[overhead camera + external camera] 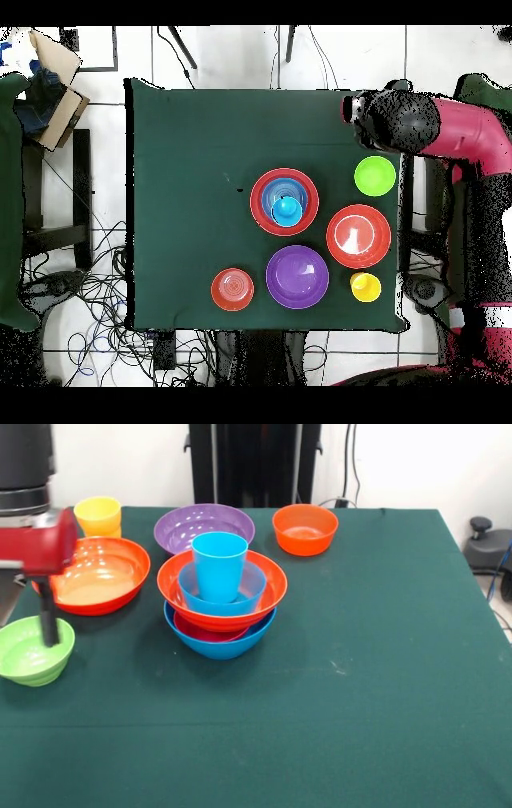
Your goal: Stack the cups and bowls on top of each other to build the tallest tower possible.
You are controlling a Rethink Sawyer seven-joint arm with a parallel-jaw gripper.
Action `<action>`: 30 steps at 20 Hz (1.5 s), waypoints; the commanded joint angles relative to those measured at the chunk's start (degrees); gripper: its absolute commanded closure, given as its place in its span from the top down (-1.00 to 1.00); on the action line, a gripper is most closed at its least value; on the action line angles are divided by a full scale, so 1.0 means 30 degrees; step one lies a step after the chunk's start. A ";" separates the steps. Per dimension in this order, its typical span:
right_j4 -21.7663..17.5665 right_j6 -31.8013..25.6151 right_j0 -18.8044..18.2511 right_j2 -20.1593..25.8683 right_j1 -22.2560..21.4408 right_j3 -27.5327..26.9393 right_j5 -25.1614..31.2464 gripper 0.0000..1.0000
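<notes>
At the left edge of the green-covered worktop (384, 688), the red arm's gripper (50, 624) hangs high and clear of the lime green bowl (32, 652), though whether its fingers are spread or closed cannot be told. Beside it sit a large orange bowl (100, 576) and the yellow cup (98, 516). At centre stands the tower (222, 596), topped by the blue cup (219, 564), with a purple bowl (204, 526) and small orange bowl (305, 528) behind.
</notes>
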 commanded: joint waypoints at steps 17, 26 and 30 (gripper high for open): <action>-0.0240 -0.1033 -0.0200 -0.0732 0.2093 0.1618 -0.2115 1.00; -0.1271 -0.1757 -0.0654 -0.1188 0.3100 0.1611 -0.3298 1.00; -0.1440 -0.2245 -0.1123 -0.1116 0.3124 0.2248 -0.3748 1.00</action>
